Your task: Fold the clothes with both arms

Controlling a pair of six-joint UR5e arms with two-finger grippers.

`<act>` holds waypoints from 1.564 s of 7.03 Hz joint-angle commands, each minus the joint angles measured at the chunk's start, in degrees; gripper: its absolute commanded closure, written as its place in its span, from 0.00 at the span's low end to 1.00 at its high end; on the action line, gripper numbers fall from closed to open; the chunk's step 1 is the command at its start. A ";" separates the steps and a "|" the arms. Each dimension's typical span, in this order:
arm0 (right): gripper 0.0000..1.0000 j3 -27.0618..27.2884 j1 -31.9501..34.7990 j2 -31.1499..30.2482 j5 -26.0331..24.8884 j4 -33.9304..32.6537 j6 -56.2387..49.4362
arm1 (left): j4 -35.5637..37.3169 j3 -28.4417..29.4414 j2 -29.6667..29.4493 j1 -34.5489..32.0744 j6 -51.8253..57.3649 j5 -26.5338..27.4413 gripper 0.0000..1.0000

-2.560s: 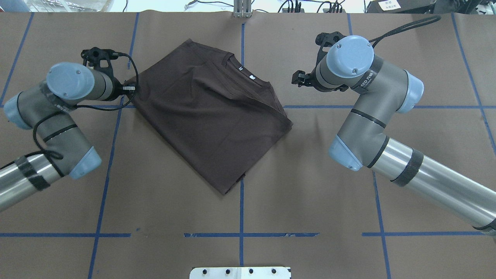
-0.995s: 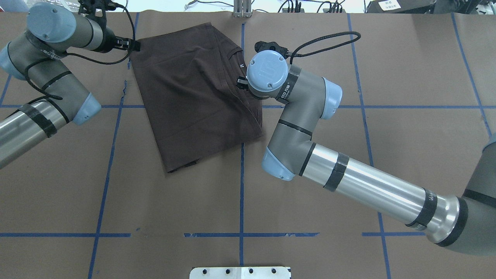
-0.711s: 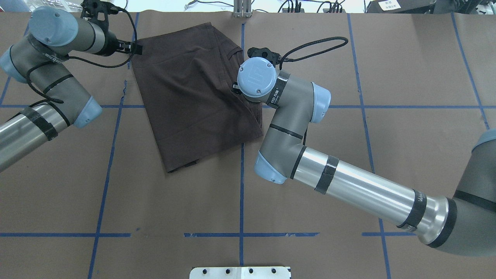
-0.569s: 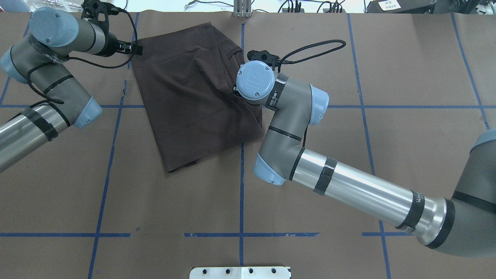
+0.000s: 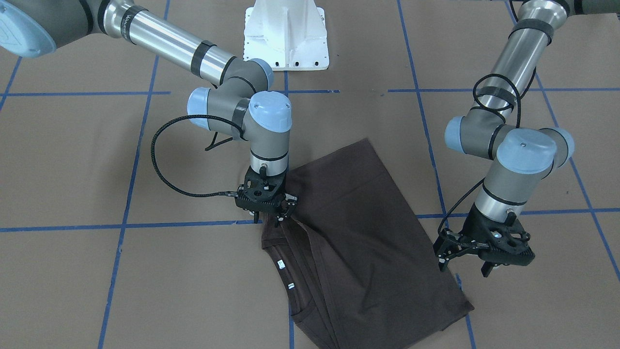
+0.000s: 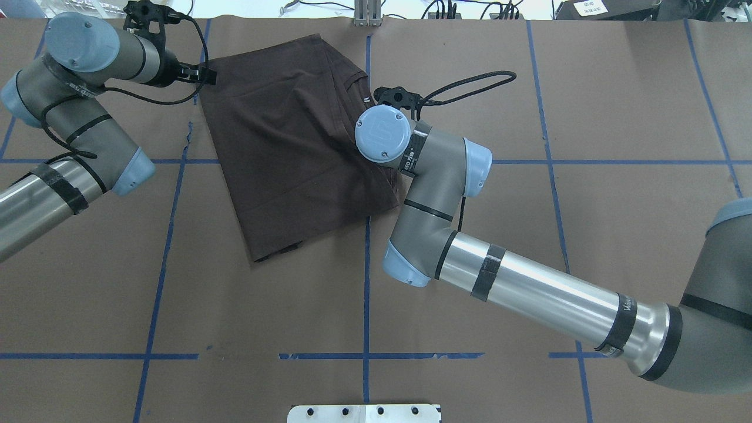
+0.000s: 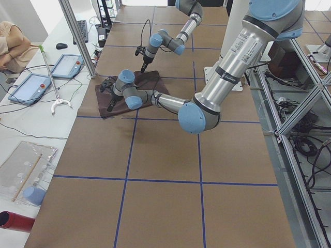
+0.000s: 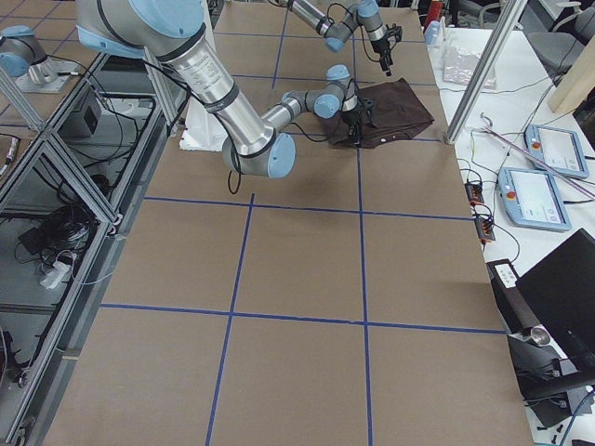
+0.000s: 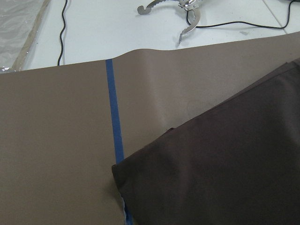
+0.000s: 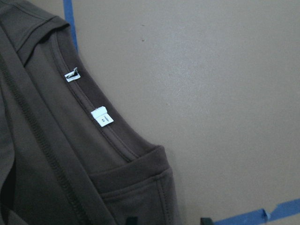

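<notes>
The dark brown T-shirt [image 6: 288, 147] lies folded at the far middle of the table, collar and white tags [image 10: 101, 116] on its right edge. My right gripper [image 5: 267, 219] is low over that edge beside the collar and open. One finger is over the cloth and the other over bare table in the right wrist view. The overhead view hides it under the right wrist [image 6: 382, 134]. My left gripper [image 5: 464, 265] stands open and empty just beside the shirt's far left corner [image 9: 122, 171], not touching it.
Blue tape lines [image 6: 365, 276] grid the brown table cover. The white pedestal base [image 5: 286, 34] sits at the robot's side. Just beyond the shirt is the table's far edge [image 9: 140, 49], with cables and the metal foot of a stand. A seated person [image 7: 15, 44] and tablets are there too.
The shirt has been shifted toward the far edge and turned. The left arm went with its corner. Over the last second the right wrist crept left over the collar edge.
</notes>
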 commanded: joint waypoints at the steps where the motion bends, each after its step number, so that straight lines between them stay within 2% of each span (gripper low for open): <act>1: 0.49 -0.57 -0.39 0.08 -0.16 0.13 0.00 | 0.00 0.00 -0.06 0.00 -0.04 0.00 0.00; 2: 0.55 -0.92 -0.39 0.08 -0.16 0.13 0.00 | 0.00 0.00 -0.06 0.00 0.05 0.00 0.00; 3: 0.68 -0.92 -0.39 0.08 -0.16 0.13 0.00 | 0.00 0.00 -0.06 0.00 -0.04 0.00 0.00; 4: 0.91 -0.92 -0.39 0.08 -0.16 0.13 0.08 | 0.00 0.00 -0.06 0.09 -0.04 0.00 0.00; 5: 1.00 -0.92 -0.39 0.61 -0.33 0.13 0.00 | -0.09 -0.09 -0.06 0.18 -0.04 0.00 0.00; 7: 1.00 -0.75 -0.39 1.31 -0.95 0.04 0.08 | -0.09 -0.26 -0.06 0.27 -0.04 0.00 0.00; 9: 1.00 4.23 -0.83 -0.87 -0.77 -0.31 0.52 | -0.09 -1.05 -0.06 0.96 -0.74 0.00 0.00; 10: 1.00 9.13 -2.14 -4.28 -0.95 -0.49 0.87 | -0.09 -1.14 -0.06 1.58 -2.13 0.00 0.00; 11: 1.00 17.80 -5.11 -10.84 -2.60 -1.10 0.96 | -0.09 -1.23 -0.15 1.93 -2.24 0.00 0.00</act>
